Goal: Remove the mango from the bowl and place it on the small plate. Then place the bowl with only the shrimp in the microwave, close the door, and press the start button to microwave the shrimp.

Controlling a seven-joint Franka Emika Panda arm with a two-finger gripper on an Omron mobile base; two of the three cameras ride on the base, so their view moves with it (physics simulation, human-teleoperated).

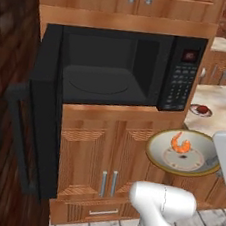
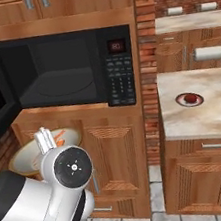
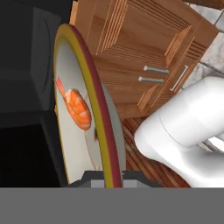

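The gripper (image 3: 105,177) is clamped on the rim of the bowl (image 1: 198,169), holding it in the air in front of the wooden lower cabinet (image 1: 99,158), below and to the right of the microwave's open cavity. In the hand view the bowl's olive-gold rim runs edge-on straight up from between the finger tips. The shrimp (image 1: 180,143) lies inside the bowl, toward its far side, curled and bright orange; nothing else is visible in the bowl with it.

The microwave (image 1: 141,63) is built in above the cabinet, its dark cavity exposed, with the keypad panel (image 1: 178,83) and a small red display on its right. The door (image 1: 44,106) hangs swung wide open to the left, its thick black bar handle (image 1: 17,127) on the outer side.

To the right, the small plate (image 2: 189,99) sits on the marble tabletop (image 2: 214,111), well apart from the bowl. The mango (image 2: 192,98), a small dark red ball, rests on the plate's dark centre.
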